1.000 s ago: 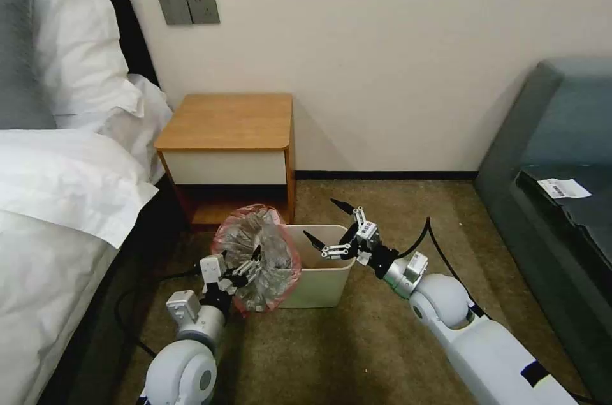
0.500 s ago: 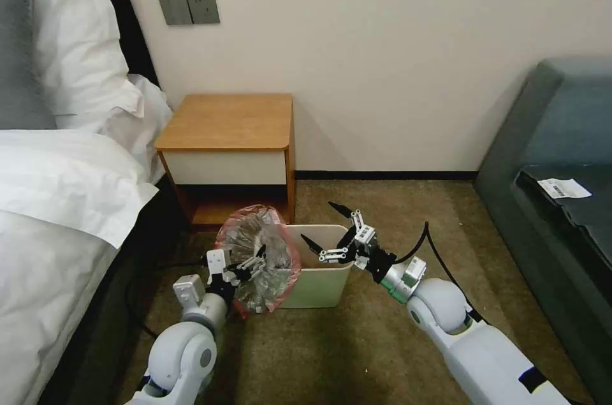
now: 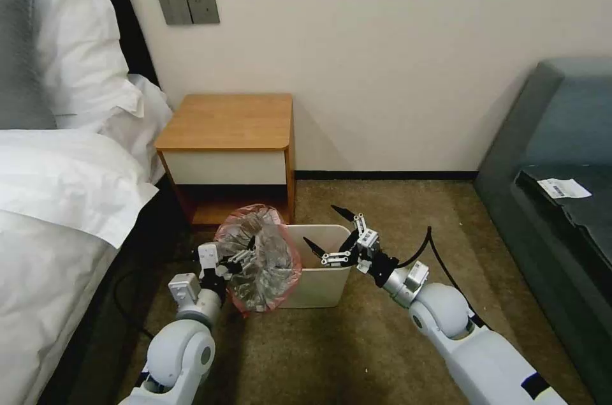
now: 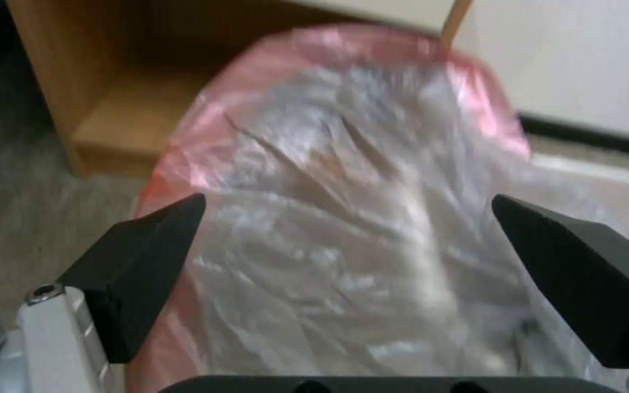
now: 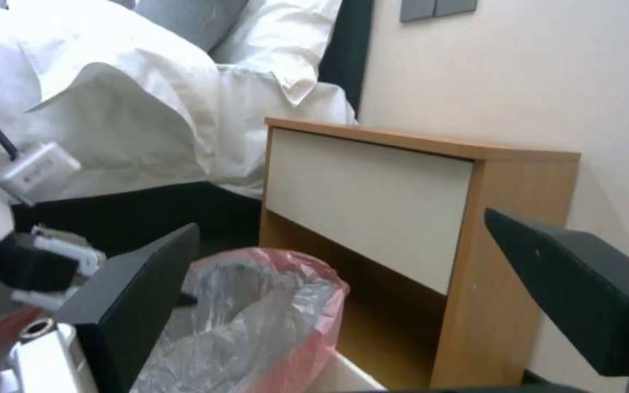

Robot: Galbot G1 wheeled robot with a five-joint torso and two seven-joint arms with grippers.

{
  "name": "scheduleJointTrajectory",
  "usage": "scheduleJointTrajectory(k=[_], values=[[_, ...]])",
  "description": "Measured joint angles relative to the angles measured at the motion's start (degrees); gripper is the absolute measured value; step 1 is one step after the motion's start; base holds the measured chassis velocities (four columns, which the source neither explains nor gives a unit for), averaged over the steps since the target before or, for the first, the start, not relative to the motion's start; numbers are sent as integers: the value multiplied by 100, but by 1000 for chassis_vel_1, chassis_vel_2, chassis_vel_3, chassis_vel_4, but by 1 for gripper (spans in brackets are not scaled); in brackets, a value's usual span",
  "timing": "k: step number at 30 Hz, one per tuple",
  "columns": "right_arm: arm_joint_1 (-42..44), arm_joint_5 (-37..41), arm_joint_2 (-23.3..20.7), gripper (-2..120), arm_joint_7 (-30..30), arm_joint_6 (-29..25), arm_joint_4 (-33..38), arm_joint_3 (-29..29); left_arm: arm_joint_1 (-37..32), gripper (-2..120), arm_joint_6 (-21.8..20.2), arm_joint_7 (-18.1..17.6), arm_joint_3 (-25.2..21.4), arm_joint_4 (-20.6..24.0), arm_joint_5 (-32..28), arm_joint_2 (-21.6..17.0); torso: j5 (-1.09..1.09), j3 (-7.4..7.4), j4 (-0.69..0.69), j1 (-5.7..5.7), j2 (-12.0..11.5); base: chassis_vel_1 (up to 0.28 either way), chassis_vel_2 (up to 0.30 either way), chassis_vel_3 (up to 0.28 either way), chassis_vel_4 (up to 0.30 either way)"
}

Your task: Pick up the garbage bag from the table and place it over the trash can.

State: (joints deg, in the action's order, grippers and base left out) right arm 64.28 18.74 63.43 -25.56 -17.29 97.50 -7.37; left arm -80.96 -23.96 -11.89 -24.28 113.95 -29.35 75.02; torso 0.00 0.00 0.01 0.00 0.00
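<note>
Bag (image 3: 261,258) draped over bin's (image 3: 319,280) left rim, near table (image 3: 226,121) | left gripper (image 3: 239,259) spread wide against it, right gripper (image 3: 331,236) open above bin | flimsy, slippery film; pinch red edge.

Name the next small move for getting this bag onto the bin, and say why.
Probably bring the right gripper, jaws open above the trash can, across to the garbage bag's red edge. The bag bulges over just the bin's left side, beside the open left gripper; the remaining rim is bare.

Crinkly translucent plastic garbage bag (image 3: 261,258); smooth matt plastic trash can (image 3: 322,287); smooth wooden table (image 3: 229,121).
</note>
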Motion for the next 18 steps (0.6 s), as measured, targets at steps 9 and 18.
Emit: scheduleJointTrajectory(k=[9, 18], values=[[65, -5, 16, 100, 6, -12, 44, -26, 204, 95, -583, 148, 18, -60, -64, 32, 0, 0, 0, 0, 0, 0, 0, 0, 0], [150, -20, 1, 100, 0, -94, -4, -50, 254, 96, -889, 52, 7, -109, 86, 70, 0, 0, -1, 0, 0, 0, 0, 0, 0]])
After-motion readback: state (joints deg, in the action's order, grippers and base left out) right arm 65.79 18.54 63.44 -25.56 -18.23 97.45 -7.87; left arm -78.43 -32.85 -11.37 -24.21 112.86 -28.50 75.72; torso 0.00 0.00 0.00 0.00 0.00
